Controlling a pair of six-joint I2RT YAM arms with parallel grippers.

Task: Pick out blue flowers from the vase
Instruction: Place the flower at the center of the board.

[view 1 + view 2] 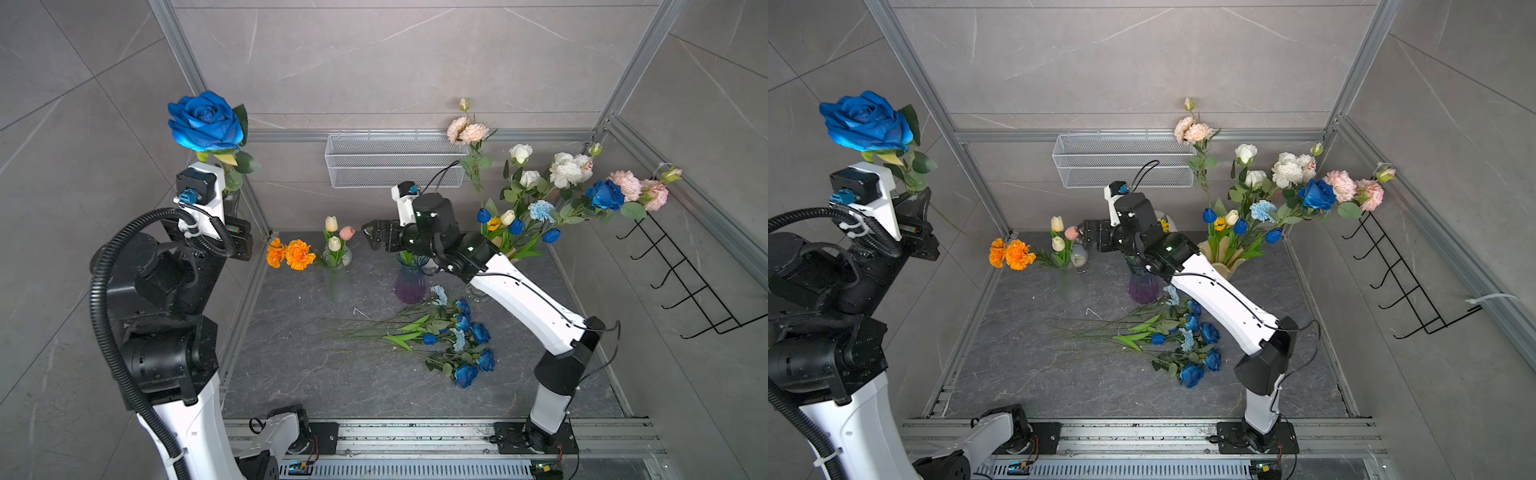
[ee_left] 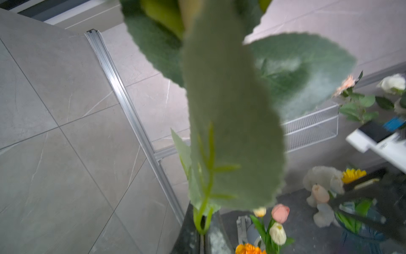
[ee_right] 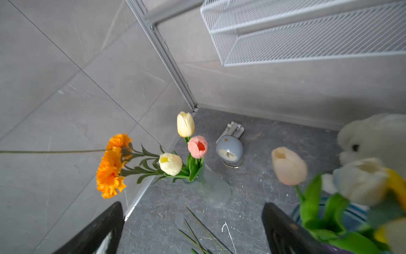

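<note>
My left gripper (image 2: 202,231) is raised high at the left, shut on the green stem of a large blue rose (image 1: 205,120); blurred leaves fill most of the left wrist view. My right gripper (image 3: 193,209) stands open with nothing between its fingers, above the purple glass vase (image 1: 410,282). At the right, a cream vase (image 1: 1223,259) holds a blue rose (image 1: 605,194), dark-blue tulips (image 1: 516,226) and a pale blue carnation (image 1: 541,210) among white and pink flowers. A pile of blue flowers (image 1: 461,332) lies on the table in front of the right arm.
A clear vase (image 1: 338,280) with cream and pink tulips and orange marigolds (image 1: 291,254) stands at the back left. Beside it are a small clock (image 3: 229,150) and a white plush toy (image 3: 373,136). A white wire basket (image 1: 390,160) and a black hook rack (image 1: 685,274) hang on the walls.
</note>
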